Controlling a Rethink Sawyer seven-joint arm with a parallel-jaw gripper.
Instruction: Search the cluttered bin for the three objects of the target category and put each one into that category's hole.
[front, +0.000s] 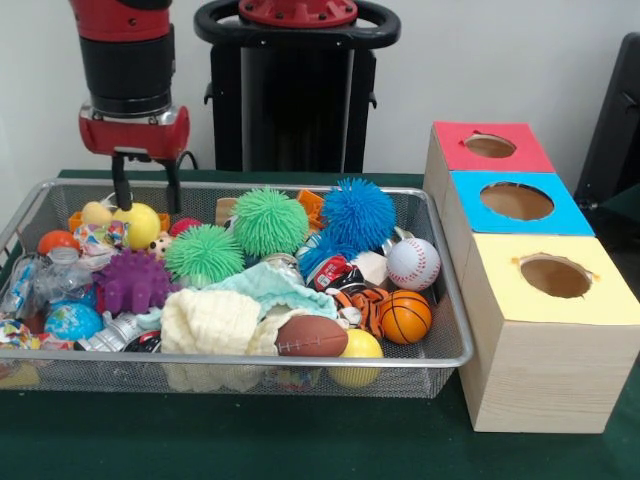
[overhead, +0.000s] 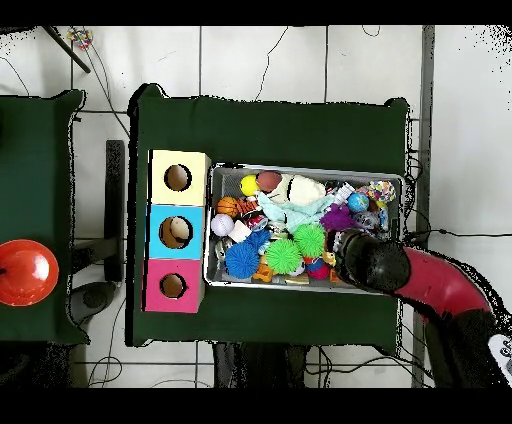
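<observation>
The orange plush animal with black tiger stripes (front: 362, 303) lies low in the right part of the wide silver wire-mesh basket (front: 455, 330), tucked between a small orange basketball (front: 405, 317) and a brown football (front: 311, 337), mostly buried. At the upper right, the round hole with the red square surround (front: 490, 146) tops the farthest pale wooden box. At the upper left, the red and black gripper (front: 146, 197) hangs over the basket's corner, fingers apart, above a yellow ball (front: 138, 226).
</observation>
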